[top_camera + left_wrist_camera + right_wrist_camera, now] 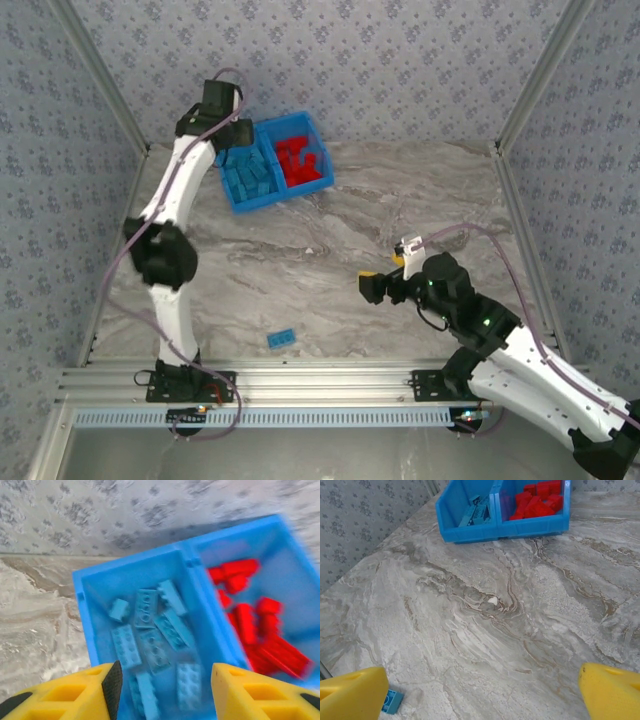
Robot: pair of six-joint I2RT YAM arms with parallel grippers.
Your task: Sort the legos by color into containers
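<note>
The blue bin [277,196] stands at the back of the table, light blue legos [247,173] in its left compartment and red legos [303,161] in its right. My left gripper [165,687] hovers open over the left compartment [100,630], above several light blue bricks [145,607], with nothing between its fingers. Red bricks [255,625] fill the other side of the divider. One light blue lego [281,339] lies alone on the table near the front, also seen in the right wrist view as a blue lego [393,701]. My right gripper [482,690] stands open and empty above the tabletop.
The marble table [330,270] is walled by patterned panels at the back and sides. A metal rail [320,385] runs along the near edge by the arm bases. The bin [470,530] sits far ahead of the right gripper.
</note>
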